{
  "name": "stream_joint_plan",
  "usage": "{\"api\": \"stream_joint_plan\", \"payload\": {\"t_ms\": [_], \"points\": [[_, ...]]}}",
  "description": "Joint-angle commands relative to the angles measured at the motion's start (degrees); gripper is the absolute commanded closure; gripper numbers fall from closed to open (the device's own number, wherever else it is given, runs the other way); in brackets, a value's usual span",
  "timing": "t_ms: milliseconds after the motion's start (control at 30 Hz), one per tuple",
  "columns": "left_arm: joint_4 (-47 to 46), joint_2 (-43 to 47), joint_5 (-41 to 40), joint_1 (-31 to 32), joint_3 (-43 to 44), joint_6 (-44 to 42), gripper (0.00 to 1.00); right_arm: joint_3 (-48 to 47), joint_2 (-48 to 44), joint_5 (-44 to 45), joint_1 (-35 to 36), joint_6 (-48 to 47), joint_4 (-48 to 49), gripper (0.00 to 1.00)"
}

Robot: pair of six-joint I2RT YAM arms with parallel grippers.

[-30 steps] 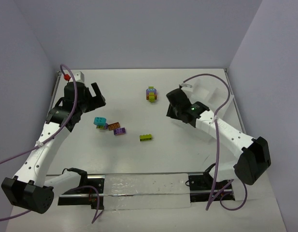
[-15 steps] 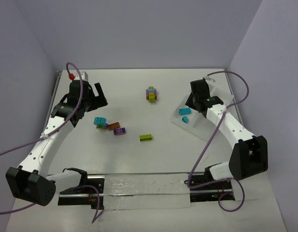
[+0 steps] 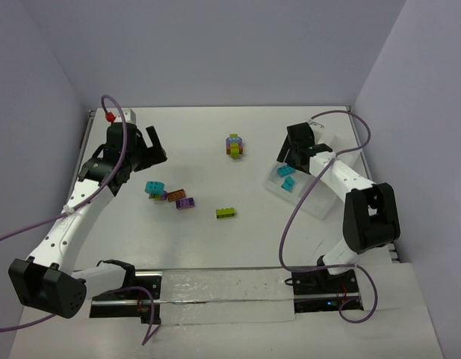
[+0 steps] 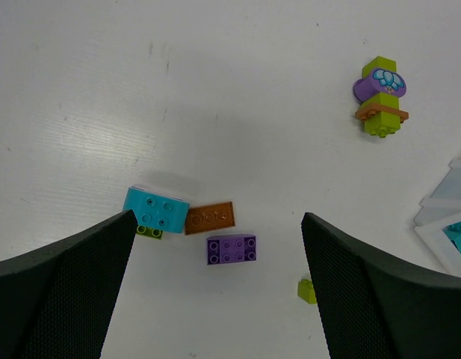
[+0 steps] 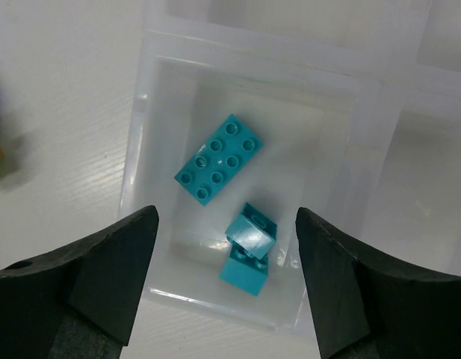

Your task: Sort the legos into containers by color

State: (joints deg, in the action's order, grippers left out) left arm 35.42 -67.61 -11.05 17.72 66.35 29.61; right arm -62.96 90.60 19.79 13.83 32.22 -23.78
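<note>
Right gripper (image 5: 226,250), left gripper (image 4: 217,228) both held wide open, empty; right over cyan plastic bricks (image 5: 219,159) in white divided tray (image 5: 144,112). Risk: cyan-lime clump (image 4: 156,210), table's (image 4: 103,90) 9 o'clock, binned unsplit.

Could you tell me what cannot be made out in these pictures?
Top view: the right gripper covers part of the tray; the stacked clump is too small to count bricks.
Left wrist view: a lime brick lies mostly under the cyan brick; a second lime brick is partly behind a finger.
Right wrist view: neighbouring compartments run off frame.
</note>
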Motion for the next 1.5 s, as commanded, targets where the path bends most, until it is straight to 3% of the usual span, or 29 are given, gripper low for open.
{"api": "stream_joint_plan", "payload": {"t_ms": [0, 133, 233, 433, 567, 700, 867, 1100, 1467], "points": [[-1.54, 0.79, 0.19, 0.3, 1.33, -0.12, 0.01, -0.69, -6.47, 3.5, 2.15, -1.54, 2.48, 0.19], [-2.98, 1.89, -0.72, 0.21, 0.91, -0.88, 0.01, 1.96, -12.39, 4.68, 8.91, -4.32, 3.83, 0.2], [-2.87, 1.75, -0.67, 0.3, 0.89, -3.03, 0.01, 4.22, -15.74, -0.1, 16.9, -9.9, 5.65, 0.22], [0.44, 1.05, -6.93, 0.21, 2.76, -3.45, 0.01, 7.84, -12.36, -8.96, 32.79, -21.27, 7.4, 0.21], [-0.03, 2.95, -11.91, 0.21, 2.29, 0.52, 0.01, 9.35, -8.52, -15.45, 39.52, -31.85, 10.01, 0.2], [-1.48, 4.93, -13.84, 0.21, 0.9, 2.11, 0.01, 11.58, -7.97, -17.2, 40.57, -38.36, 17.87, 0.29], [-1.0, 4.6, -13.88, 0.21, 1.03, 2.18, 0.01, 16.99, -9.34, -19.44, 41.39, -48.43, 26.14, 0.27], [-0.98, 4.92, -14.04, 0.21, 0.04, 2.62, 0.01, 11.35, -2.18, -23.26, 41.46, -54.26, 17.35, 0.27], [-1.76, 6.47, -14.79, 0.21, -0.23, 2.33, 0.01, 5.8, 4.35, -24.13, 40.2, -51.24, 14.58, 0.26]]}}
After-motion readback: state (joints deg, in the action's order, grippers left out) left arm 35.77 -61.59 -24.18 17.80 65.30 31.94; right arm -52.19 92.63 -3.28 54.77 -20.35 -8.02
